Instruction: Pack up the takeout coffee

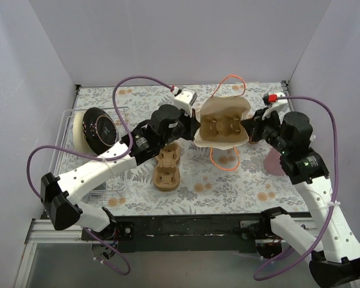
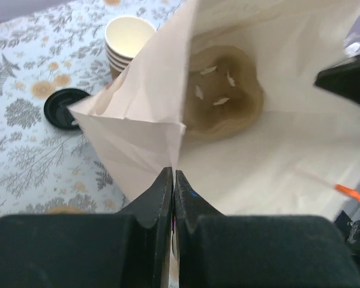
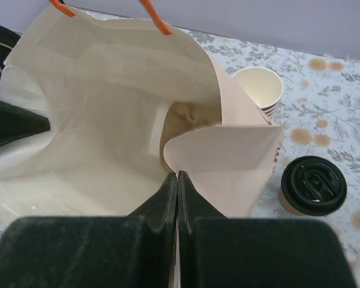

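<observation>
The takeout coffee (image 3: 312, 187), a tan cup with a black lid (image 2: 66, 108), stands on the floral table beside the bag; the top view does not show it. A cream paper bag (image 1: 225, 123) with orange handles is held open between both arms. My left gripper (image 2: 173, 173) is shut on one edge of the bag's rim (image 2: 168, 114). My right gripper (image 3: 177, 175) is shut on the opposite edge (image 3: 222, 156). A brown pulp cup carrier (image 2: 225, 90) lies at the bottom of the bag (image 1: 223, 125).
A stack of lidless paper cups (image 3: 261, 90) stands behind the bag, next to the coffee. More pulp carriers (image 1: 167, 168) are stacked on the table below the left arm. A wire rack (image 1: 69, 123) at the left holds a round black-and-cream object (image 1: 96, 129).
</observation>
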You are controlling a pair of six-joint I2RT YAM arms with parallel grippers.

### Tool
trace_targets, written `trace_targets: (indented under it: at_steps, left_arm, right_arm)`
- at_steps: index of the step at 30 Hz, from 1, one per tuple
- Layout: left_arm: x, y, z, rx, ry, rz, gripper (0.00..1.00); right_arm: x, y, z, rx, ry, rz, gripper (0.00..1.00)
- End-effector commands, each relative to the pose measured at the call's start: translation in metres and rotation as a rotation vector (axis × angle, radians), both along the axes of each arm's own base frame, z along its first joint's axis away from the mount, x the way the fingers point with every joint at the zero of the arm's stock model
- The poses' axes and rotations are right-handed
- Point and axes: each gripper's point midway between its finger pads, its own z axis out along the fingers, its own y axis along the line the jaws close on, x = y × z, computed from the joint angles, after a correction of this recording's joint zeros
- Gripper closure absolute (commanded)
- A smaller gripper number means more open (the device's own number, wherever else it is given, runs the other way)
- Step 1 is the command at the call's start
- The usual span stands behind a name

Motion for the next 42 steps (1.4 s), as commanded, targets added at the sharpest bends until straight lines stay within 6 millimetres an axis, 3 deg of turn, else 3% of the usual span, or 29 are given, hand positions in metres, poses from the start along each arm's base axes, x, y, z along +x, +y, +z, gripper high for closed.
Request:
trace_targets:
  at_steps: [1,3,5,9,10,12,14,15,16,17,19,23,24,25,26,27,28,29,30,31,33,34,36,37,40,42]
  left_arm:
    - [-0.033,0.004,0.0,-0.082,-0.038,-0.11,1.0]
    - [-0.042,0.009,-0.013,-0.058,-0.032,-0.119,1.0]
    - [-0.041,0.016,-0.007,-0.056,-0.053,-0.096,1.0]
    - [-0.037,0.011,-0.006,-0.022,-0.052,-0.105,1.0]
    - [-0.036,0.009,0.006,-0.042,-0.062,-0.103,1.0]
    - [-0.034,0.008,0.001,-0.041,-0.032,-0.084,1.0]
    - [-0.037,0.01,-0.017,-0.01,0.013,-0.086,1.0]
    - [-0.037,0.011,-0.017,-0.008,0.021,-0.076,1.0]
    - [-0.035,0.014,-0.013,-0.011,0.024,-0.056,1.0]
    - [-0.034,0.019,-0.018,-0.003,0.04,-0.025,1.0]
    - [-0.032,0.025,-0.021,-0.002,0.04,-0.003,1.0]
    - [-0.01,0.017,0.054,-0.054,-0.068,0.047,1.0]
    - [-0.005,0.013,0.07,-0.076,-0.078,0.055,1.0]
    - [-0.007,0.011,0.061,-0.073,-0.051,0.043,1.0]
    - [-0.011,0.01,0.04,-0.057,-0.014,0.034,1.0]
    - [-0.018,0.014,-0.004,0.001,0.05,0.024,1.0]
    - [-0.024,0.02,0.002,-0.027,0.037,0.015,1.0]
    - [-0.024,0.021,0.015,-0.061,0.001,0.014,1.0]
    - [-0.022,0.023,0.044,-0.105,-0.053,0.022,1.0]
    - [-0.018,0.024,0.059,-0.112,-0.087,0.033,1.0]
    - [-0.012,0.022,0.068,-0.069,-0.102,0.036,1.0]
    - [-0.01,0.016,0.071,-0.065,-0.093,0.025,1.0]
    - [-0.018,0.015,0.055,-0.077,-0.023,0.012,1.0]
    - [-0.023,0.017,0.017,-0.038,0.031,0.009,1.0]
    - [-0.032,0.024,0.038,-0.122,-0.011,-0.007,1.0]
    - [-0.026,0.026,0.056,-0.116,-0.047,0.012,1.0]
  right_arm:
    - [-0.018,0.011,-0.016,0.042,-0.091,0.094,0.99]
    - [-0.03,0.006,-0.032,0.041,-0.104,0.09,0.99]
    - [-0.033,0.001,-0.036,0.029,-0.11,0.07,0.99]
    - [-0.028,-0.002,-0.038,-0.003,-0.083,0.054,0.99]
    - [-0.027,-0.003,-0.019,0.01,-0.105,0.045,0.99]
    - [-0.02,-0.005,-0.009,0.013,-0.088,0.012,0.99]
    - [-0.021,-0.001,-0.019,0.026,-0.028,0.025,0.99]
    - [-0.016,0.002,-0.02,0.026,0.008,0.027,0.99]
    - [-0.015,0.001,-0.008,0.022,0.013,0.021,0.99]
    - [-0.018,-0.002,0.037,0.029,-0.044,0.012,0.99]
    - [-0.01,0.001,0.027,0.006,0.002,0.02,0.99]
    - [-0.005,0.004,0.072,0.002,-0.037,0.033,0.99]
    - [-0.002,0.004,0.059,-0.015,0.005,0.03,0.99]
    - [-0.005,0.004,0.041,-0.03,0.049,0.038,0.99]
    - [-0.008,0.005,0.014,-0.039,0.107,0.049,0.99]
    - [-0.014,0.004,-0.02,-0.032,0.148,0.042,0.99]
    - [-0.016,0.003,-0.026,-0.019,0.143,0.032,0.99]
    - [-0.014,-0.003,-0.02,-0.013,0.109,-0.004,0.99]
    - [-0.012,-0.004,0.009,0.003,0.033,-0.014,0.99]
    - [-0.01,-0.006,0.022,-0.021,0.003,-0.012,0.99]
    - [0.002,-0.006,0.026,-0.075,0.042,-0.014,0.99]
    - [-0.002,-0.008,0.032,-0.087,0.057,-0.012,0.99]
    - [-0.008,-0.004,0.027,-0.051,0.07,-0.001,0.99]
    - [-0.006,0.001,-0.005,-0.012,0.123,-0.005,0.99]
    - [-0.02,-0.005,-0.021,0.016,0.135,-0.03,0.99]
    - [-0.019,-0.007,-0.002,0.0,0.104,-0.03,0.99]
